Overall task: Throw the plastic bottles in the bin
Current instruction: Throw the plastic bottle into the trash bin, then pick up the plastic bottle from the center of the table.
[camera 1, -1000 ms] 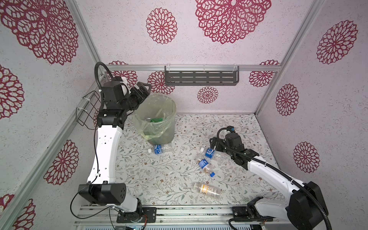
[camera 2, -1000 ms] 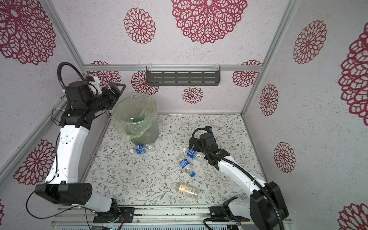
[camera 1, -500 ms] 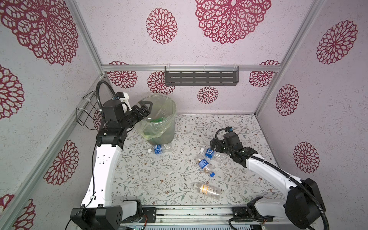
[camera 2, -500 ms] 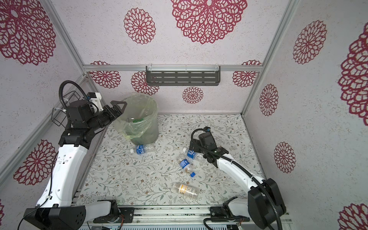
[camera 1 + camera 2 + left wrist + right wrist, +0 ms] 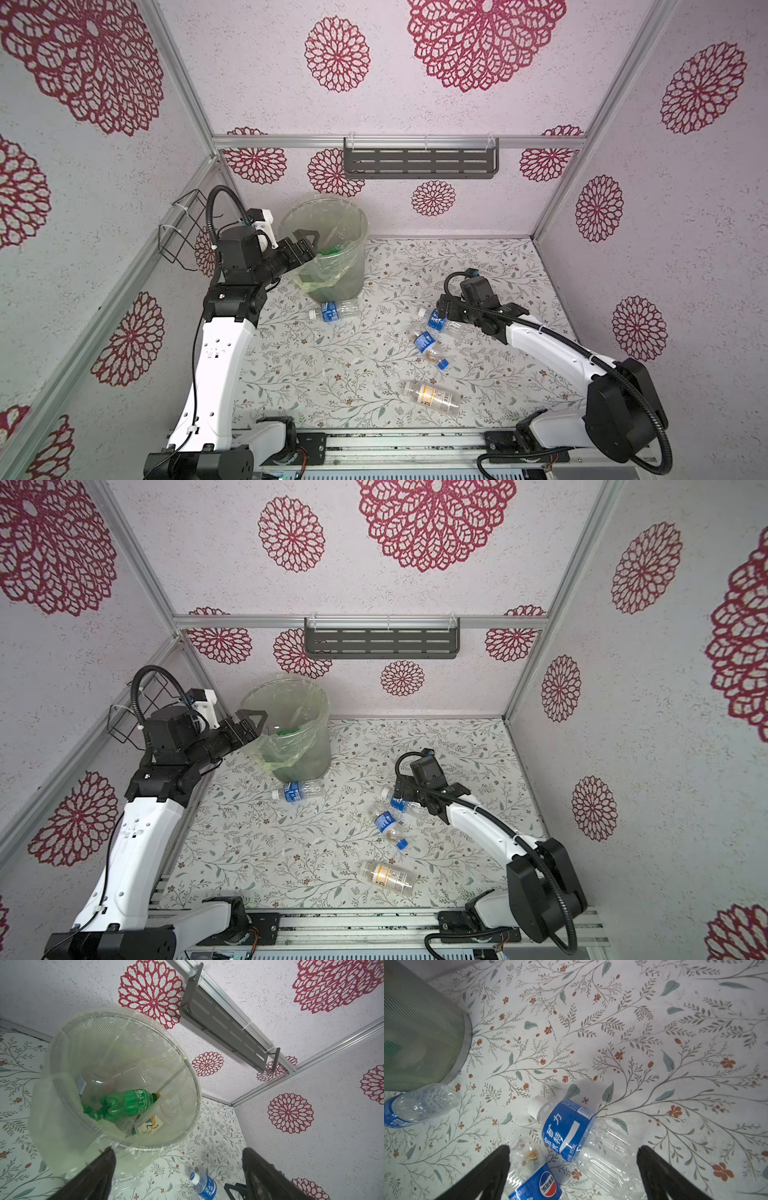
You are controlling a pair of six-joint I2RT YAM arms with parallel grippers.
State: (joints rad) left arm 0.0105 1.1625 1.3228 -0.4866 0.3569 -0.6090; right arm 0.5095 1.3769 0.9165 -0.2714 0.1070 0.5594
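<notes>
— Tools, both of them: what state?
— The right tool (image 5: 574,1149) is spread wide and empty, low over the tabletop (image 5: 332,365), with its jaws either side of the white-cap bottle (image 5: 566,1126). The left tool (image 5: 177,1153) is also wide and empty, at the near rim of the bin (image 5: 345,282), facing its mouth.
— What lies around them?
— The white-cap bottle is on its side. The Pepsi bottle (image 5: 537,1184) lies just beside it, nearly touching, partly inside the same gap. A blue-label bottle (image 5: 334,311) rests at the bin's foot, and a pale-label bottle (image 5: 432,399) lies well apart, toward the front edge. In the bin a green bottle (image 5: 126,1105) sits on top of others.
— How will the white-cap one handle?
— It looks empty, so very light. The clear wall is thin and ribbed, and will likely dent, roll or skid away. I would close across the labelled waist, square to its axis, where it seems stiffer and less slick. The risk is pinching the Pepsi bottle along with it.
</notes>
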